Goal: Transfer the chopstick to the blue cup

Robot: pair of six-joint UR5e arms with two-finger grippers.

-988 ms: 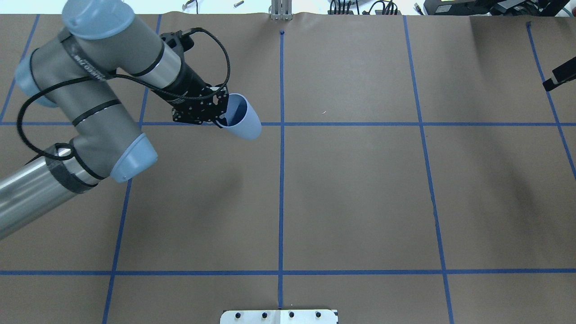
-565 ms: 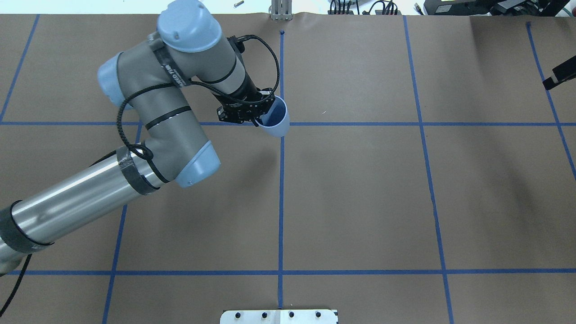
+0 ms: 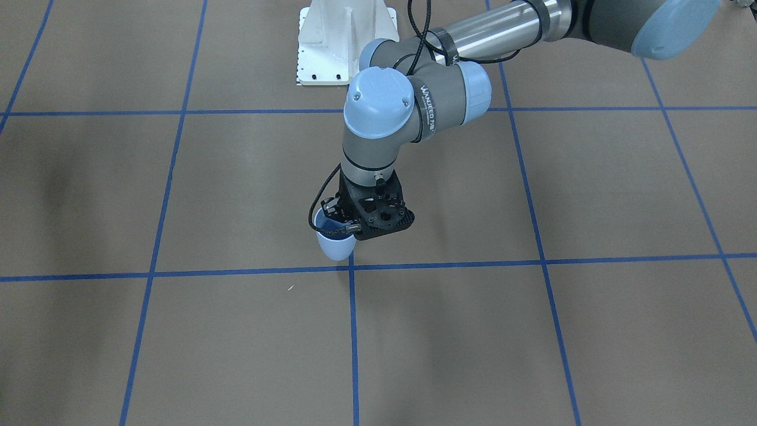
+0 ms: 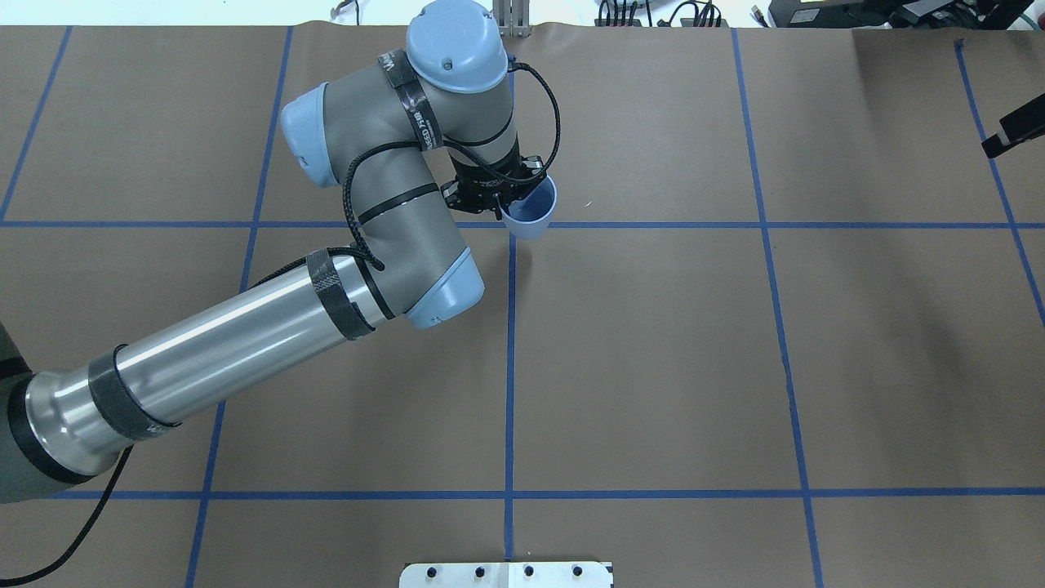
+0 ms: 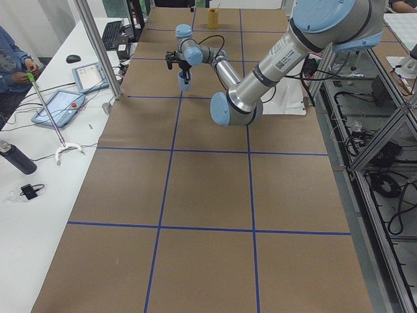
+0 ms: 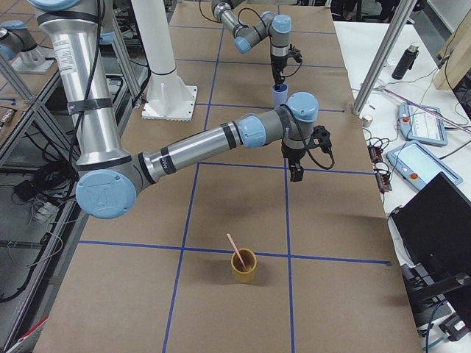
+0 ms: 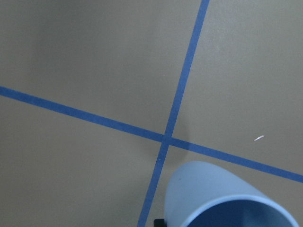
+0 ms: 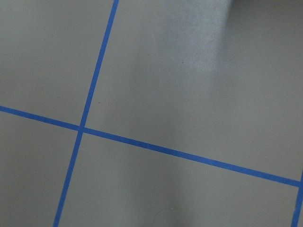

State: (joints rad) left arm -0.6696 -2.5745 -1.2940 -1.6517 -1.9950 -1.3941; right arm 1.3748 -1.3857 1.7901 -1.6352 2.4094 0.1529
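My left gripper (image 4: 508, 198) (image 3: 342, 223) is shut on the rim of the blue cup (image 4: 532, 214) (image 3: 335, 244) (image 7: 213, 194). It holds the cup mouth-up, slightly tilted, just above the crossing of two blue tape lines at the table's middle. The cup also shows in both side views (image 5: 184, 79) (image 6: 279, 94). One pale pink chopstick (image 6: 235, 249) leans in a tan cup (image 6: 243, 268) (image 5: 212, 17) near the table's right end. My right gripper (image 6: 295, 172) hangs above the table short of that cup; only a black piece of it (image 4: 1011, 135) enters overhead, so I cannot tell its state.
Blue tape lines grid the brown paper table cover. The robot's white base plate (image 3: 343, 41) (image 4: 506, 574) sits on the robot's side. A side bench holds tablets (image 5: 58, 107), a dark bottle (image 5: 17, 158) and a metal post (image 5: 98, 49); a person (image 5: 13, 62) sits there.
My left arm swung right from the left half to the centre line, carrying the blue cup and turning it more upright. The right gripper's black tip barely shifted.
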